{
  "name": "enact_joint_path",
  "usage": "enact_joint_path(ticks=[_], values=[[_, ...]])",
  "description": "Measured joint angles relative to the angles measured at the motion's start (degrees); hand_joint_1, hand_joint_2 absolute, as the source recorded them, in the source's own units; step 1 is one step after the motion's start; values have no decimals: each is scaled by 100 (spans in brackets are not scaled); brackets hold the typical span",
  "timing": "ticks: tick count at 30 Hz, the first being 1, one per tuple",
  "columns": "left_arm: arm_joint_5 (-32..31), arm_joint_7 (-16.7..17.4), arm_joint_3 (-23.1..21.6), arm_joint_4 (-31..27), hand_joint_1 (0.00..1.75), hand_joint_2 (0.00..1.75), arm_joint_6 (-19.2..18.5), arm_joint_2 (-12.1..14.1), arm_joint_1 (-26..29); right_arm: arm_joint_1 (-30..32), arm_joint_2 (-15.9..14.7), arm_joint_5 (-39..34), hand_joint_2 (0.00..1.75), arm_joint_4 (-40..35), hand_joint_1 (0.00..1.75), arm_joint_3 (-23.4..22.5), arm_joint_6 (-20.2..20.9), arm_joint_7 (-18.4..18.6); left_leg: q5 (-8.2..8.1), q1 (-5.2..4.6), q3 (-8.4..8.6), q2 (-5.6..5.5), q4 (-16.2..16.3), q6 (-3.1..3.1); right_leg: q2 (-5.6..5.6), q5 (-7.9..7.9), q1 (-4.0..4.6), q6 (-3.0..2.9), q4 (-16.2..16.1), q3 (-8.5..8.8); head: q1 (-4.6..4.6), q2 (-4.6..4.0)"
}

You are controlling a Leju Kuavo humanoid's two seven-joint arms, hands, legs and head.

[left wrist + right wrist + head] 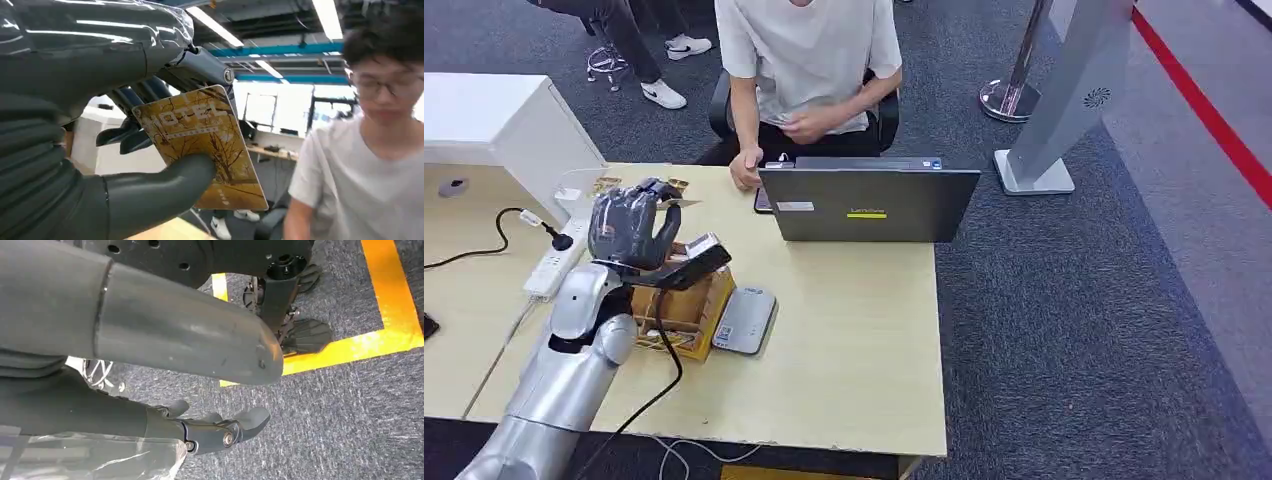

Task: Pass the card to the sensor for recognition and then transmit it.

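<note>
The left hand [631, 228] is raised above the light wooden table [854, 350], pinching a golden-yellow plastic hotel key card [205, 145] printed with bare tree branches. The thick grey thumb [165, 192] presses on the card's printed face and the darker fingers [145, 92] back it from behind, so the card is firmly held and stands roughly upright. In the head view its thin edge [682, 203] juts from the fingertips toward the person in a white T-shirt [809, 60], who sits on the far side of the table behind an open dark grey laptop [869, 200].

Just below and beside the left hand sits a small wooden box [686, 310], and touching the box's side lies a flat grey rectangular pad [744, 320]. Which of these is the sensor I cannot say for certain — the grey pad seems the likelier.

The card is lifted clear of the pad, not on it, and points toward the person. By my reading the pick-up is done; whether the scan has gone through the pictures do not tell. The person's hands rest near the laptop and none reaches for the card — so the transfer is not yet made.

The right hand [210, 432] hangs over grey carpet with its fingers loosely apart, holding nothing.
</note>
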Motion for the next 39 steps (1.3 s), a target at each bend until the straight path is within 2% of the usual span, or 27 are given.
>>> enact_joint_path(ticks=[3, 12, 17, 20, 24, 30, 39], values=[[-85, 0, -353, -355, 175, 175, -216, 9, 269, 29, 0, 11, 0, 2, 0, -37, 111, -103, -2, 0, -2, -1, 0, 3, -1, -1, 0, 1, -1, 0, 2, 0], [-129, 0, -786, -677, 175, 175, -279, 24, 535, 66, 0, 44, 0, 2, 0, -48, 138, -131, -1, 0, -2, -2, 0, 3, -2, 0, -1, 1, -1, 0, 0, 0], [-313, 361, -898, -675, 175, 175, -603, 33, 531, 67, 0, 63, 0, 4, 0, -63, 140, -127, -1, 0, -2, -2, 0, 3, -2, 0, -1, 1, -1, 0, 0, 0], [-404, 605, -950, -616, 175, 175, -851, 50, 501, 68, 0, 79, 0, 4, 0, -79, 142, -111, -1, 0, -2, -1, 0, 3, -1, 0, -1, 1, -1, -2, 0, 0], [-407, 723, -1044, -404, 175, 175, -1055, 68, 379, 67, 0, 114, 0, 4, 0, -81, 159, -105, -2, 0, -2, -1, 0, 4, -2, 0, -1, 1, -1, -2, 0, 0], [-347, 724, -1186, -78, 175, 175, -1291, 81, 243, 67, 0, 173, 0, 4, 0, -83, 207, -103, -1, 0, -2, -1, 0, 3, -2, 0, -1, 1, -1, -2, 0, 0], [-315, 715, -1381, 269, 175, 175, -1400, 109, 101, 61, 0, 197, 0, 4, 0, -98, 218, -89, -2, 0, -3, -1, 0, 4, -1, 0, -1, 1, -1, -2, 0, 0]])
